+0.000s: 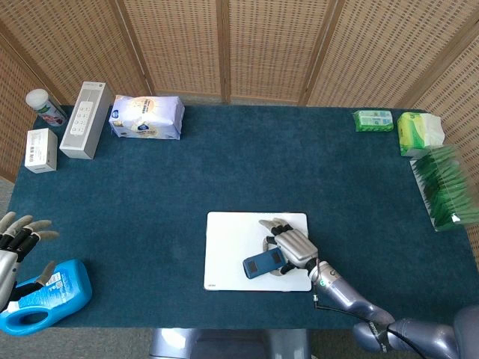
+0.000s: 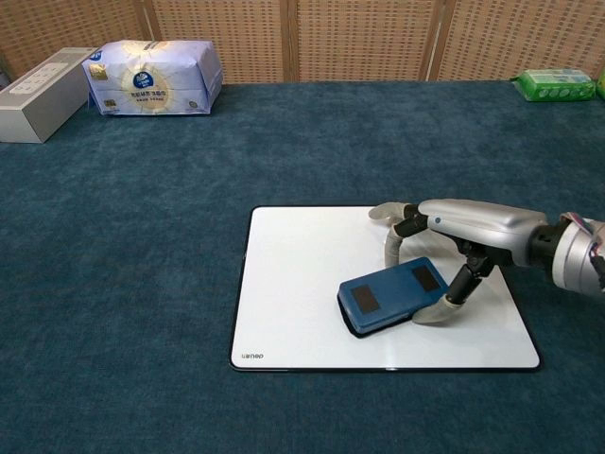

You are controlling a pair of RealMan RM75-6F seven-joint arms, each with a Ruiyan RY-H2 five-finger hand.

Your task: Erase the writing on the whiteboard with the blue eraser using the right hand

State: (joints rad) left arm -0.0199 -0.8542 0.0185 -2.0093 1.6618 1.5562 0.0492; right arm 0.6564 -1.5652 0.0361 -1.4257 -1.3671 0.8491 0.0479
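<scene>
The white whiteboard (image 2: 293, 284) (image 1: 228, 243) lies flat on the blue table cloth near the front edge; I see no writing on its bare surface. My right hand (image 2: 452, 241) (image 1: 292, 245) grips the blue eraser (image 2: 392, 296) (image 1: 263, 263) and presses it flat on the board's right half, the eraser slanting toward the lower left. My left hand (image 1: 16, 238) hangs at the far left table edge, fingers spread, holding nothing, just above a blue bottle.
A blue detergent bottle (image 1: 46, 297) lies at the front left corner. At the back left stand a tissue pack (image 1: 147, 117) (image 2: 151, 76), a grey box (image 1: 86, 120), a white box (image 1: 40, 150) and a can (image 1: 45, 107). Green packs (image 1: 419, 133) sit at the back right.
</scene>
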